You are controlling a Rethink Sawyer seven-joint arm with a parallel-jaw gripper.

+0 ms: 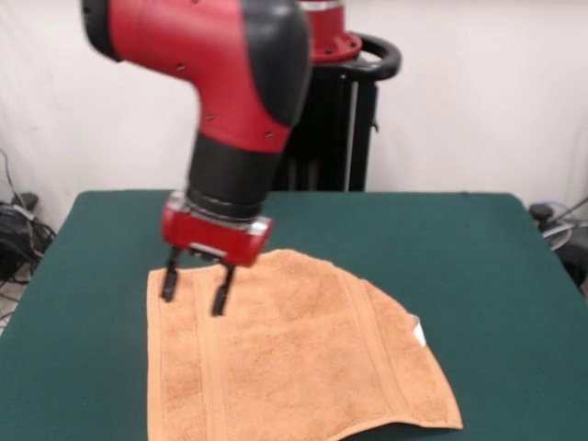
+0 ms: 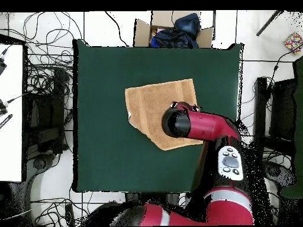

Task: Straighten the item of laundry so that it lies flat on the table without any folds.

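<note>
The orange-tan towel (image 1: pixel 303 367) lies spread on the green table (image 1: pixel 441 239), reaching the near edge of the front view. Its far right side runs off at a slant, and a small white tag (image 1: pixel 418 333) shows there. Woven bands run down both sides. My gripper (image 1: pixel 195 287) hangs over the towel's far left corner, open, with nothing between its black fingers (image 1: pixel 220 294). The tips do not touch the cloth. From overhead, the towel (image 2: pixel 151 103) sits near the middle of the table (image 2: pixel 100 148), and the red arm (image 2: pixel 195 124) hides the gripper and part of the cloth.
A cardboard box (image 2: pixel 171 29) holding dark cloth stands on the floor past one table edge. Cables (image 2: pixel 50 88) lie beside the table. A black stand (image 1: pixel 340 119) rises behind the table's far side.
</note>
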